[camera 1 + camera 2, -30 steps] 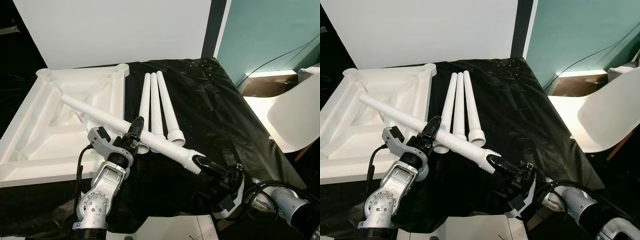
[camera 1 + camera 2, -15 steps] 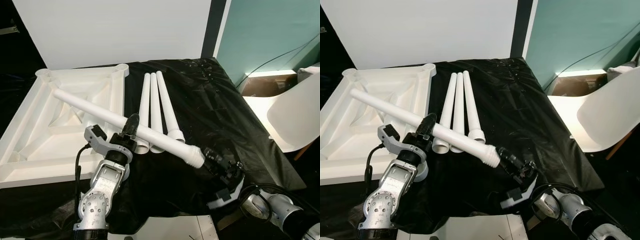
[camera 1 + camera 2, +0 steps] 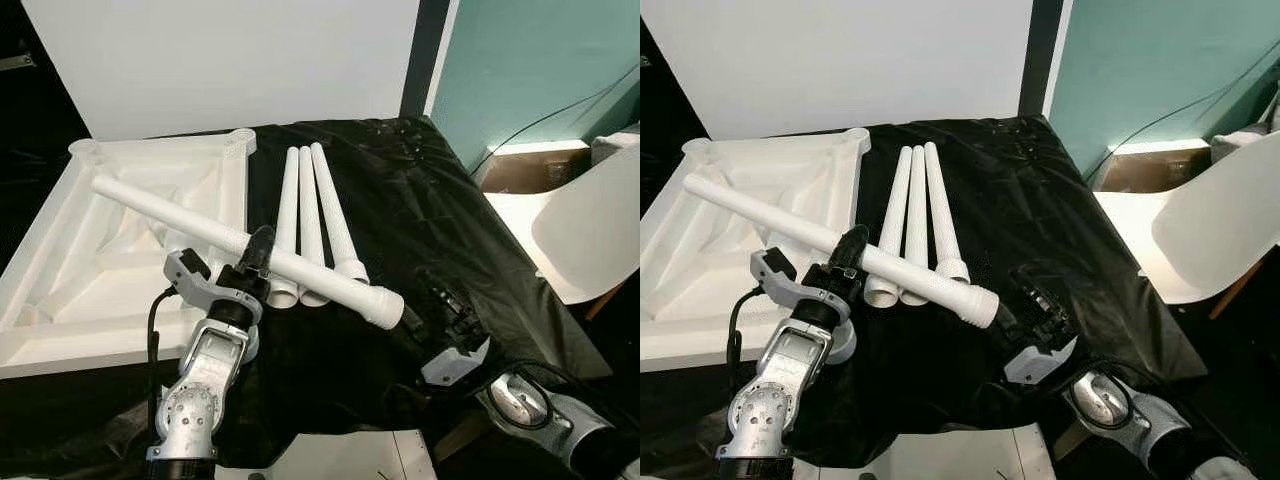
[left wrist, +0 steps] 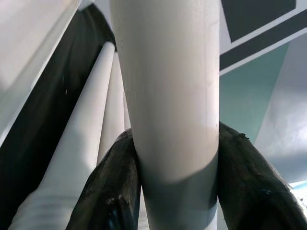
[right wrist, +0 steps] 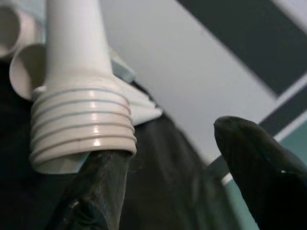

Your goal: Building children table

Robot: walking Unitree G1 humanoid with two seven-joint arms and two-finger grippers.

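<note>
Right wrist view showed us our right gripper [image 5: 177, 187] with its fingers spread apart just below the threaded end of the table leg [image 3: 250, 243], one finger [image 5: 96, 191] touching it from beneath. Our left gripper [image 3: 258, 252] clamped that leg near its middle, holding it slanted above the black cloth [image 3: 400, 200]. Farther off, three more legs [image 3: 310, 215] lay side by side beside the white tabletop [image 3: 60, 300].

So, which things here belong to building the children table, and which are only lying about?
For the job:
- held leg, in left gripper
- three spare legs
- upturned tabletop
- right gripper, open near the threaded end

Lying about:
- white chair
- black cover
</note>
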